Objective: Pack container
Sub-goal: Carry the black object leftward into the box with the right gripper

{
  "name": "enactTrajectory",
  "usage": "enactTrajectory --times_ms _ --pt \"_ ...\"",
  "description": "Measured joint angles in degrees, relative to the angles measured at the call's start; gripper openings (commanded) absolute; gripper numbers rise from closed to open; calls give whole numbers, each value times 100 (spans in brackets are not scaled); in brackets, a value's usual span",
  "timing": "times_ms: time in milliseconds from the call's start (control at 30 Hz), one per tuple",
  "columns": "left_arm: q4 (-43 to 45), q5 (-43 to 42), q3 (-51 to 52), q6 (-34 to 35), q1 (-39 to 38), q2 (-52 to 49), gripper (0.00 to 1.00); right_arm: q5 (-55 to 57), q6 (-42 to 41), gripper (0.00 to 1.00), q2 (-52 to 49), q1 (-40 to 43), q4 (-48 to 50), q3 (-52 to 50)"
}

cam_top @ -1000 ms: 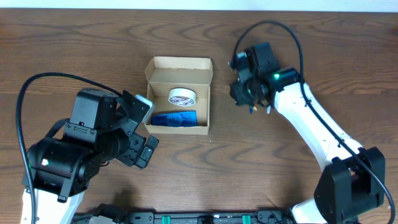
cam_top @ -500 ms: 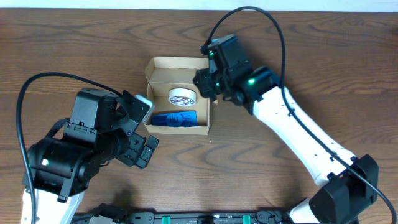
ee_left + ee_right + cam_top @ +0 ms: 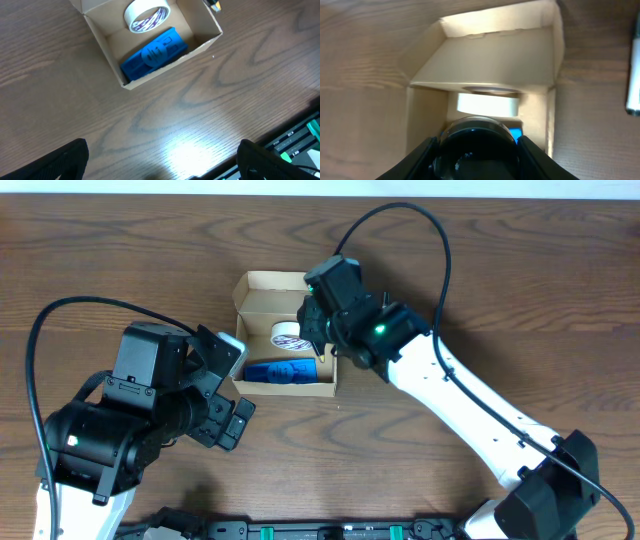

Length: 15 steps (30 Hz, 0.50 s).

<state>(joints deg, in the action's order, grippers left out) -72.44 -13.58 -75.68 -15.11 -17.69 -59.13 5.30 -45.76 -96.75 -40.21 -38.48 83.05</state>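
The container [image 3: 288, 280], a tan cardboard box with its lid flap open at the back, sits at table centre. It holds a white tape roll [image 3: 288, 335] and a blue flat item [image 3: 280, 371]. My right gripper [image 3: 322, 342] hovers over the box's right side, shut on a dark, round-ended pen-like object [image 3: 477, 145] that points down into the box [image 3: 485, 55]. Its tip shows in the left wrist view [image 3: 214, 5]. My left gripper [image 3: 238, 388] is open and empty, left of the box's front. The left wrist view shows the box [image 3: 160, 67], the tape [image 3: 146, 15] and the blue item [image 3: 154, 52].
A white pen-like thing [image 3: 634, 75] lies on the wood table right of the box. The table's front edge with a black rail [image 3: 300, 137] runs close under the left gripper [image 3: 160, 160].
My right arm has swung left from the table right of the box to over the box's right side, carrying the object. The left arm has not moved.
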Motion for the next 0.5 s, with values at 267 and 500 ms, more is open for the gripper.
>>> enactTrajectory --times_ms 267,500 --pt "0 2 0 0 0 0 95 367 -413 1 -315 -85 199 -245" --pt "0 2 0 0 0 0 95 426 -531 2 -802 -98 310 -278"
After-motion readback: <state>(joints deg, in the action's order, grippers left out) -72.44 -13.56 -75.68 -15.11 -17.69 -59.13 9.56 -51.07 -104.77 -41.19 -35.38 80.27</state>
